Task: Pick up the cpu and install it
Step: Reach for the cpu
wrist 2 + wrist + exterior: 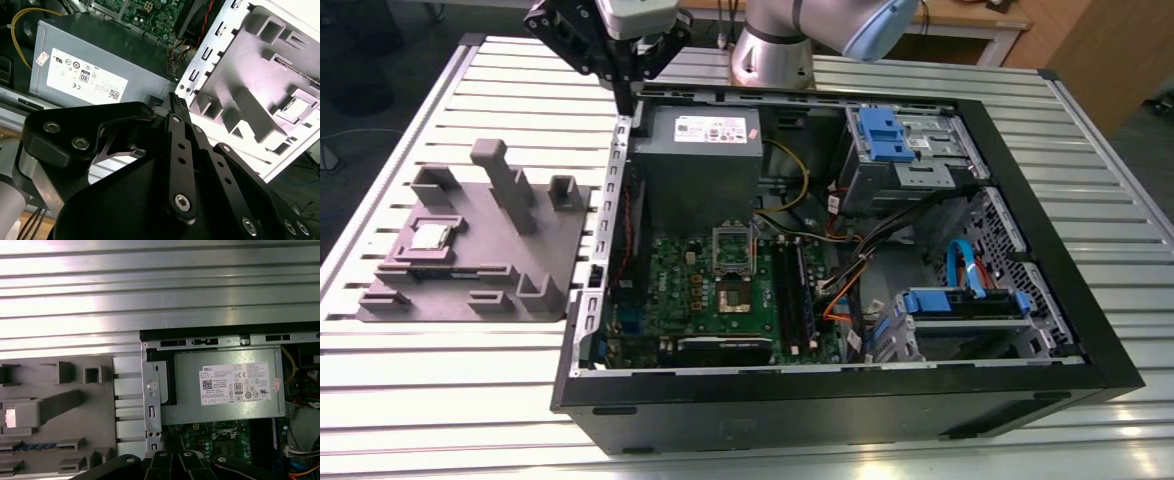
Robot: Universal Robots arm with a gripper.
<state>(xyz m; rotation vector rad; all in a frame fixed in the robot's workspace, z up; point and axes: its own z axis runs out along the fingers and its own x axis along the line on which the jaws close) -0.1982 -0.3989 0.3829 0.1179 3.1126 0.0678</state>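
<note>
Silvery cpu [427, 237]: flat in a pocket of the grey tray [467, 290], on the table [454, 400], at the exterior view's left of the case [854, 400].
Black gripper [628, 98]: fingers closed together, nothing between them; hangs at the case's far left corner, by the power supply [698, 150].
Gap: cpu well apart from gripper, nearer and further left, untouched.
Green board [670, 270]: socket [731, 270] sits on it, on the near side of the power supply.

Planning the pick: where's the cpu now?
The cpu lies in the grey fixture on the exterior view's left, beside the open computer case.
</note>
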